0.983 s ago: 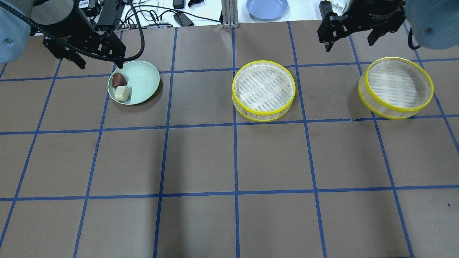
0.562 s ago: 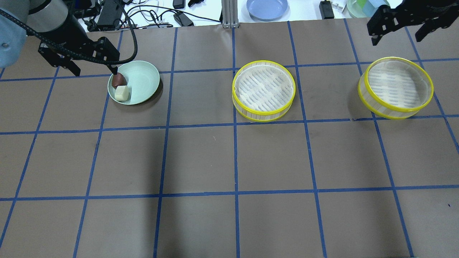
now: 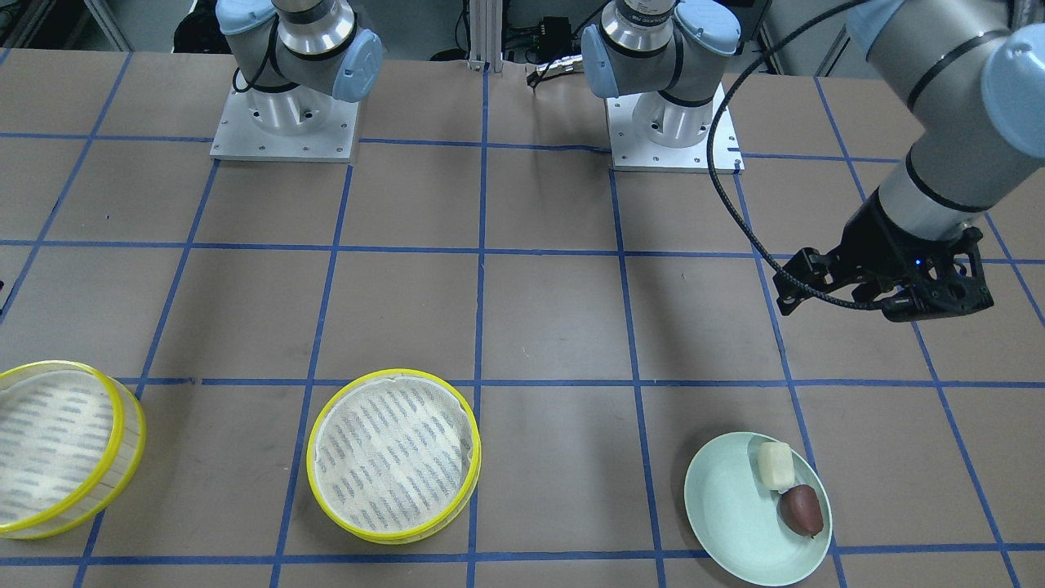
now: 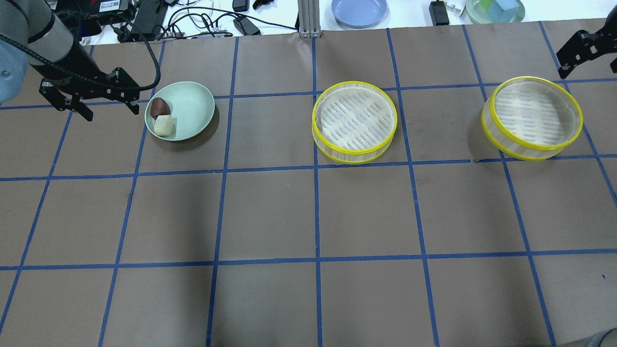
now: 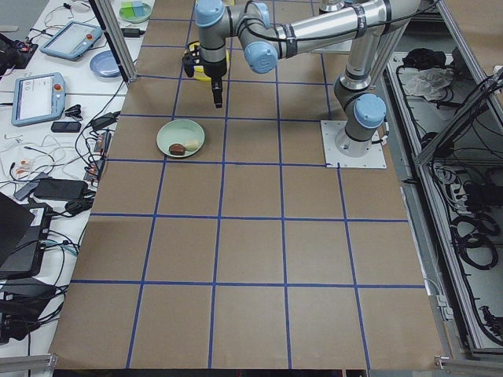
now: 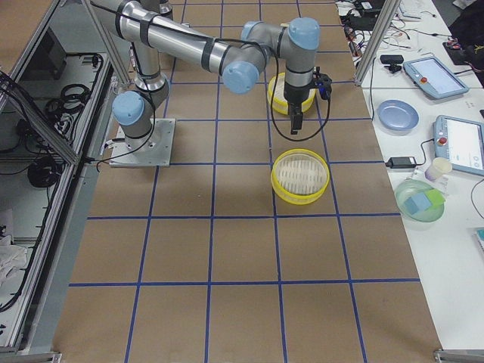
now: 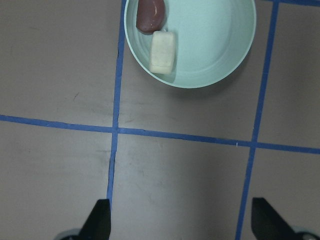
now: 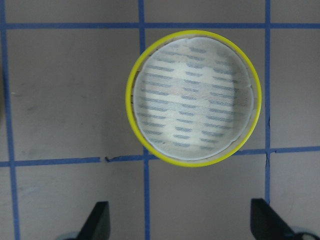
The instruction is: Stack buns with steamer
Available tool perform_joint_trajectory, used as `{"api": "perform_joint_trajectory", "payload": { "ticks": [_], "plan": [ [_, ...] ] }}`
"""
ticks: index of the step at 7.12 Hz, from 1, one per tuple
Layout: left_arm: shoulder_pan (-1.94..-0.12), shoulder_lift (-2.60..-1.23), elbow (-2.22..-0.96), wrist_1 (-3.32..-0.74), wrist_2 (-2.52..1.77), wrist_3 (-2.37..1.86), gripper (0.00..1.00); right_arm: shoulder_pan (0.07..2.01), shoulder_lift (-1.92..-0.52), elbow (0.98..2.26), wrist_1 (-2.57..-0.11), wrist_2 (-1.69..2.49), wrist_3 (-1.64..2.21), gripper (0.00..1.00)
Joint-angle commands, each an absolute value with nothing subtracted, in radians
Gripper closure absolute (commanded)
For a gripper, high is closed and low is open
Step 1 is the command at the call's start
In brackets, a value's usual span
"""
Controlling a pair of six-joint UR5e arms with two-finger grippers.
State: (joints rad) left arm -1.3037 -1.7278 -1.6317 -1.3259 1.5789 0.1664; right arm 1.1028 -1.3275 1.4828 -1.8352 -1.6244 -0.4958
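A pale cream bun (image 4: 164,125) and a dark reddish-brown bun (image 4: 159,107) lie side by side on a green plate (image 4: 195,103) at the far left. They also show in the left wrist view, cream (image 7: 163,52) and brown (image 7: 150,14). Two empty yellow-rimmed steamers stand at the middle (image 4: 355,120) and far right (image 4: 531,116). My left gripper (image 4: 112,114) is open and empty, hanging left of the plate. My right gripper (image 8: 180,225) is open and empty above the table next to the right steamer (image 8: 193,97), and is mostly cut off at the overhead view's right edge.
A blue plate (image 4: 359,10), a green bowl with a blue block (image 4: 495,9) and cables lie on the white bench beyond the table's far edge. The two arm bases (image 3: 286,122) stand at the robot's side of the table.
My left gripper has moved left, off the plate's rim. My right gripper has moved right, almost out of the overhead view. Buns and steamers have not moved.
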Motion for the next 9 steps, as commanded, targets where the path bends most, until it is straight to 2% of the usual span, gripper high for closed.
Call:
{"api": "perform_joint_trajectory", "payload": {
  "ticks": [1,5,7,8,9],
  "plan": [
    [-1.292,-1.863,-1.695,-1.035,1.582,0.270,0.00,1.046,-1.199,1.451,-1.905,-1.623,-0.563,0.00],
    [-1.292,-2.087,-1.690,-0.775,1.572,0.293,0.00,0.983,-1.008,1.402,-2.102,-1.566,-0.664,0.00],
    [-1.292,-2.146,-1.690,-0.746,1.562,0.287,0.07,0.977,-0.982,1.405,-2.106,-1.569,-0.705,0.01],
    [-1.293,-2.146,-1.689,-0.747,1.546,0.282,0.15,0.976,-0.970,1.414,-2.103,-1.574,-0.707,0.04],
    [-1.293,-2.132,-1.680,-0.756,1.548,0.269,0.17,0.974,-0.948,1.414,-2.102,-1.575,-0.744,0.19]
  ]
}}
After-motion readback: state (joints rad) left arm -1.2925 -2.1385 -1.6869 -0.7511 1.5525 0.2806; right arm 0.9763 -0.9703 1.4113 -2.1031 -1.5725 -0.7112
